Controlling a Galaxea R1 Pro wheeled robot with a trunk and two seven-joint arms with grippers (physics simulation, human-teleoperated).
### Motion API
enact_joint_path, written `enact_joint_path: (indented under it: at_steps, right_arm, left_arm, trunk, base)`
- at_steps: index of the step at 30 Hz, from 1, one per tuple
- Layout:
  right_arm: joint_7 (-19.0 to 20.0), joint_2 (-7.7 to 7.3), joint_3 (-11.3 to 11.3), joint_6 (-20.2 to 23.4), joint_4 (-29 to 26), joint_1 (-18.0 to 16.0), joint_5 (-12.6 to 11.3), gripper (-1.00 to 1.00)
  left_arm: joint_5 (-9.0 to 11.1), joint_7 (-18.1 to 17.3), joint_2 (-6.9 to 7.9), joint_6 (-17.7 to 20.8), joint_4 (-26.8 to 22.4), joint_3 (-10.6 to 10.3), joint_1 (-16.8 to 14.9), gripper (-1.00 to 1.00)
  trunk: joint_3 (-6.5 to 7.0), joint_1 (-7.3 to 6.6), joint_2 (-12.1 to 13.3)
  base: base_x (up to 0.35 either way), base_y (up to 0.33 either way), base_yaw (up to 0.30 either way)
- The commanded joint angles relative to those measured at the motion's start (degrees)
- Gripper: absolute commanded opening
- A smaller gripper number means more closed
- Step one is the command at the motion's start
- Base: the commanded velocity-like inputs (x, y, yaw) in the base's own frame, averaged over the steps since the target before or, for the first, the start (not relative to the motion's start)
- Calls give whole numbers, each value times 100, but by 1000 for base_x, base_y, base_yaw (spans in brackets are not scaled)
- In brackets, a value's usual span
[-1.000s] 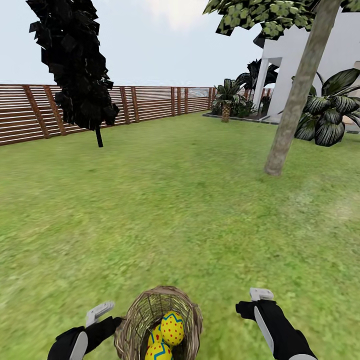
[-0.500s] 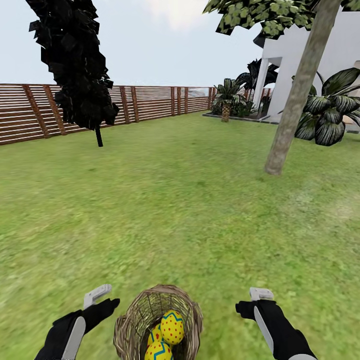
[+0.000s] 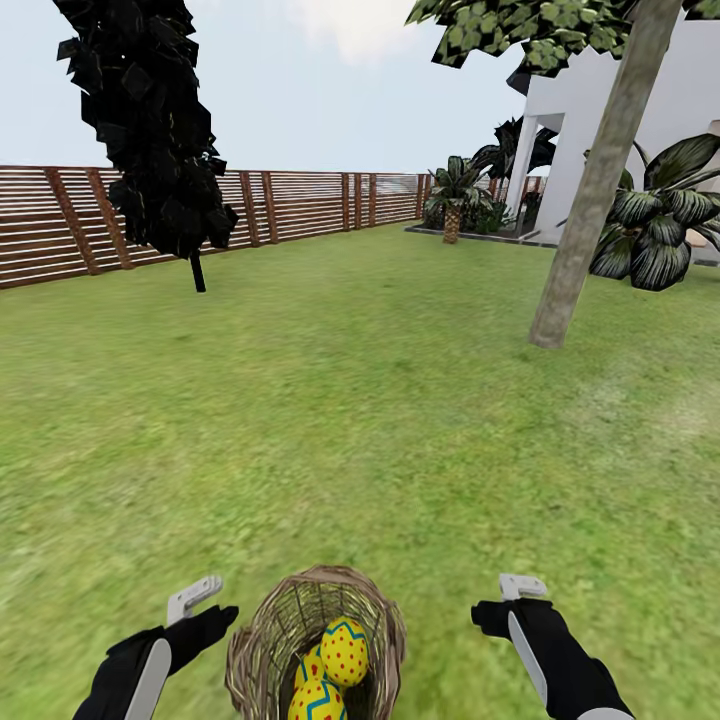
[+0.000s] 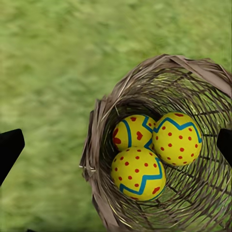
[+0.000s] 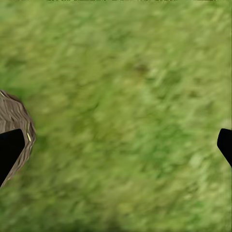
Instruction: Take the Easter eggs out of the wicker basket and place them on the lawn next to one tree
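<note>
One basket (image 3: 315, 640) stands on the lawn (image 3: 340, 420) at the near edge of the head view, between the two grippers. It holds three eggs (image 4: 145, 152), all yellow with red dots and blue zigzag bands, bunched together and touching each other on the basket floor. In the head view one of them shows whole, the nearest is cut off by the bottom edge and the third peeks out behind.

The left gripper (image 3: 195, 605) hovers just beside the basket's left rim, not touching it, its fingers spread wide. In the left wrist view the dark fingertips (image 4: 9, 147) sit at opposite borders, with part of the basket and the eggs between them. The right gripper (image 3: 515, 600) hangs a little apart from the basket's right side over bare grass, also released, holding nothing.

One grey-beige tree (image 3: 590, 200) rises from the lawn well beyond the basket, toward the far right. One dark-leaved thin tree (image 3: 160, 130) stands far left, before the slatted fence (image 3: 300, 205).
</note>
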Motion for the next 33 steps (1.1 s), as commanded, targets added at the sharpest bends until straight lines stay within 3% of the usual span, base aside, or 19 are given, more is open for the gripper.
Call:
enact_joint_path:
  at_steps: [1,9,12,15,18,23,27,33]
  right_arm:
    - [5,0,-6,32,-16,-3,29,100]
    - [172,-25,-18,40,-123,-3,19,100]
    - [717,-31,-47,57,-193,-3,9,100]
    - [1740,-45,-129,86,-249,-3,1,100]
    - [2433,-73,-387,91,-360,-3,-4,100]
    - [3187,-119,-814,87,-472,-3,-5,100]
    - [3489,-142,-884,86,-484,-3,-5,100]
    - [3579,-173,-969,86,-487,-3,-5,100]
  left_arm:
    - [61,47,-4,25,1,8,-3,100]
    - [60,56,-10,15,9,4,-11,100]
    - [60,66,-18,11,9,1,-21,100]
    - [64,83,-19,10,-31,1,-38,100]
    - [68,89,-21,9,-46,-1,-87,100]
    - [69,90,-28,9,46,-22,-182,100]
    - [69,89,-31,4,202,-31,-192,100]
    - [63,84,-31,1,396,-40,-195,100]
  trunk:
    - [-6,0,-4]
    - [-24,22,-44]
    - [-78,88,-165]
    - [-78,88,-165]
    - [-114,132,-245]
    - [-150,176,-325]
    - [-203,242,-445]
    - [-221,264,-486]
  base:
    - [0,0,0]
    - [0,0,0]
    - [0,0,0]
    - [0,0,0]
    - [0,0,0]
    - [0,0,0]
    - [0,0,0]
    - [0,0,0]
